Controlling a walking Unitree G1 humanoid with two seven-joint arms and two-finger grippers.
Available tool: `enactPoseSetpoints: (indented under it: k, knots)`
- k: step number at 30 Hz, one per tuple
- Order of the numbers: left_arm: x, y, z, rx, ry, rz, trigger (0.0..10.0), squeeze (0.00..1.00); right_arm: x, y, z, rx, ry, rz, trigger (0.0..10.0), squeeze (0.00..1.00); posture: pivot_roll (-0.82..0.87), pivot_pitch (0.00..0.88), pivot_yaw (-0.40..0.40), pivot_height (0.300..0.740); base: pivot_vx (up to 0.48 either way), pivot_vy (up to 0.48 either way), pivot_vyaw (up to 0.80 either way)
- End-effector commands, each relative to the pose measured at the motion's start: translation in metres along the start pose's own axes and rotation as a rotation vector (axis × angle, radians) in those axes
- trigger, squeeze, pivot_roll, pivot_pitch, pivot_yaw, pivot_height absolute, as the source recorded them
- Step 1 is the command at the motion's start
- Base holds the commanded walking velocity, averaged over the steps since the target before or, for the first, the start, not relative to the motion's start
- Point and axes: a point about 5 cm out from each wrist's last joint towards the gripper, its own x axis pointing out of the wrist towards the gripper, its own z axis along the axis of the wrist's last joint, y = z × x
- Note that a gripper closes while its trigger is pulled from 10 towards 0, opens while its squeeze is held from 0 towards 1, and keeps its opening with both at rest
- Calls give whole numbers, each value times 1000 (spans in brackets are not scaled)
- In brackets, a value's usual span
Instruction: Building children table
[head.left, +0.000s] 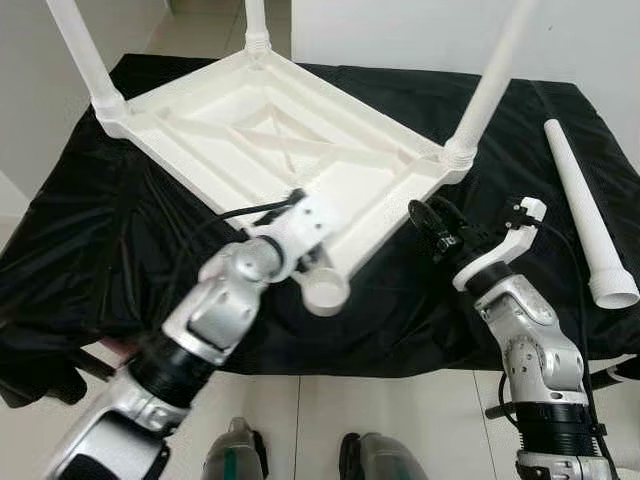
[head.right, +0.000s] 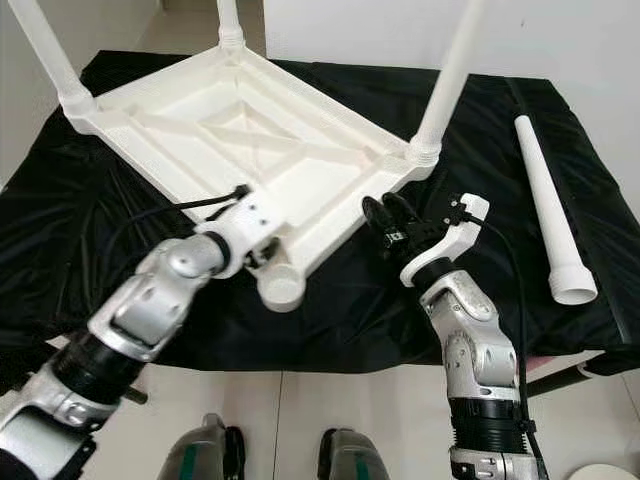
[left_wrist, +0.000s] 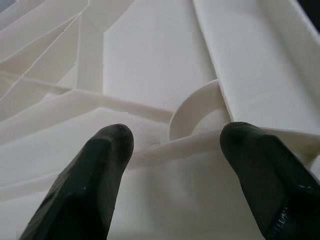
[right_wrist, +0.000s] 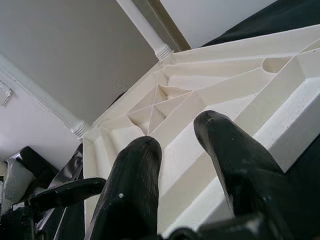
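White tabletop (head.left: 270, 140) between spread left tool (left_wrist: 172, 150); right tool (right_wrist: 185, 145) parted.

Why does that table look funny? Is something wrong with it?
The white table lies upside down on the black cloth, with three legs pointing up. The near corner socket is empty, and the fourth leg lies loose at the robot's right.

Black-draped table (head.left: 90, 230) — upturned white tabletop (head.left: 270, 140) and one loose white leg (head.left: 588, 215) on it

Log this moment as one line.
left hand: open at empty socket | right hand: open beside tabletop | loose leg: on cloth
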Motion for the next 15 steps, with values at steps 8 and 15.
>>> enactPoseSetpoints:
  k: [8,15]
  knots:
    - [11,-13,12,28,-50,-60,10000,0,-3,-1,2,-6,-13,-23,10000,0,-150,46,16,740,0,0,0]
    - [13,0,4,81,-32,-70,10000,0,-7,-3,4,-16,-18,-41,10000,0,-151,55,25,740,0,0,0]
